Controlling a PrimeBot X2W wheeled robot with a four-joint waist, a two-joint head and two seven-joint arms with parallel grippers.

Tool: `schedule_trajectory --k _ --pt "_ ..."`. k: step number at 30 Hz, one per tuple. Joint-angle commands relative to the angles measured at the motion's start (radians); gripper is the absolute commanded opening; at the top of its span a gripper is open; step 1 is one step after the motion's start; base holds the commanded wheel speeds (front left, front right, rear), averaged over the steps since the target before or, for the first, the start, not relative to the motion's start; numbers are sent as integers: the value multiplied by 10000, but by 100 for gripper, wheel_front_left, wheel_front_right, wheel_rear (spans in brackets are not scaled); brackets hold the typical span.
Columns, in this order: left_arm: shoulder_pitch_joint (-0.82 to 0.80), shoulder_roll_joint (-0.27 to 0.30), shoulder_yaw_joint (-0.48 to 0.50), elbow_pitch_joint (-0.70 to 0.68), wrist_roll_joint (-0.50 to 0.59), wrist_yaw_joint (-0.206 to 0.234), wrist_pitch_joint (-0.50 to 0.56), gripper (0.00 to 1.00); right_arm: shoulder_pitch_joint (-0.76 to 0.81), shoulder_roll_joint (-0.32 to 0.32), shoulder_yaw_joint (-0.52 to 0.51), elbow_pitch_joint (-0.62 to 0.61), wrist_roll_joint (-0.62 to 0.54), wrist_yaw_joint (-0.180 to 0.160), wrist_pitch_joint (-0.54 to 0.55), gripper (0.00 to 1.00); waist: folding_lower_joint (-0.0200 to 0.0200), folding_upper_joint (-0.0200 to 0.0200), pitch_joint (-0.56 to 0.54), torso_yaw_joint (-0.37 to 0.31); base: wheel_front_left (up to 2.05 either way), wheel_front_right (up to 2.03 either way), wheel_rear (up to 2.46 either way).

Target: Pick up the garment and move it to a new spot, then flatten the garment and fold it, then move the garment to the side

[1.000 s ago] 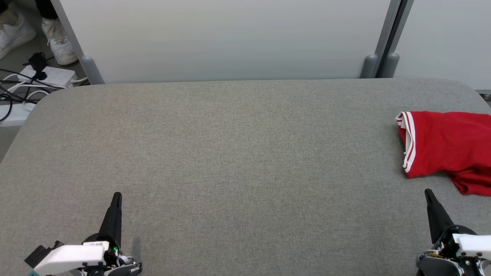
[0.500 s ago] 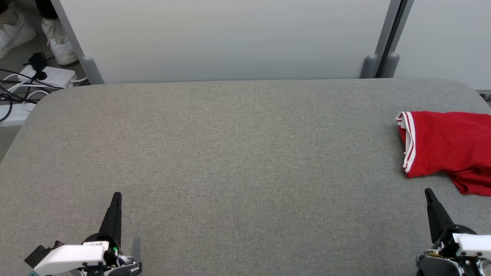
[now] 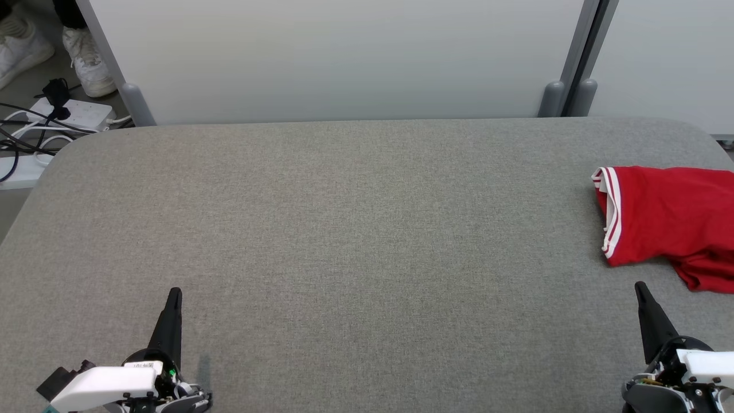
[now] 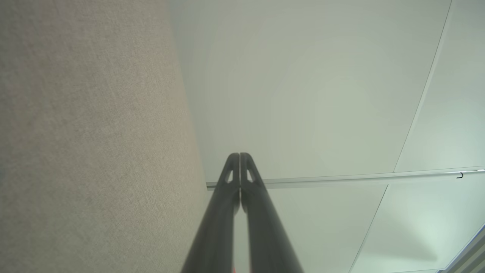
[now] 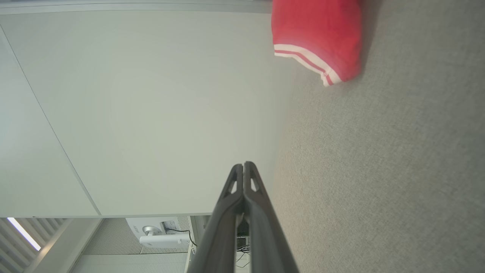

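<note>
Head view had the red garment [image 3: 671, 223] bunched at the table's [image 3: 344, 229] right edge, partly cut off by the frame, white-striped hem facing left. Right gripper [image 3: 639, 288] sat just short of it, near but not touching, fingers pressed together, holding nothing. Grey table surface lay between them. Left gripper [image 3: 175, 293] was well apart at lower left, also closed and empty. Behind the table stood a pale partition [image 3: 344, 57]. Shoes [image 3: 86, 63], a power strip [image 3: 71, 112] and cables [image 3: 23, 137] were on the floor far left.
</note>
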State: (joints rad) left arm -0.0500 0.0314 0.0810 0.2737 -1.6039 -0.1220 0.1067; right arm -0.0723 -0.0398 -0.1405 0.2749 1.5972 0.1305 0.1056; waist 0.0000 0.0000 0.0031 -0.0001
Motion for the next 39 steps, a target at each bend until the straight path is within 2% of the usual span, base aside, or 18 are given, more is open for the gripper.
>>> schedule_trajectory --k 1,39 --pt "-581 189 329 -284 -46 -86 66 0 -356 -104 265 -301 113 2 78 0 0 0 0 1 0 0 0" --pt "-581 189 328 -285 -47 -86 65 0 -356 -104 267 -301 114 2 77 0 0 0 0 1 0 0 0"
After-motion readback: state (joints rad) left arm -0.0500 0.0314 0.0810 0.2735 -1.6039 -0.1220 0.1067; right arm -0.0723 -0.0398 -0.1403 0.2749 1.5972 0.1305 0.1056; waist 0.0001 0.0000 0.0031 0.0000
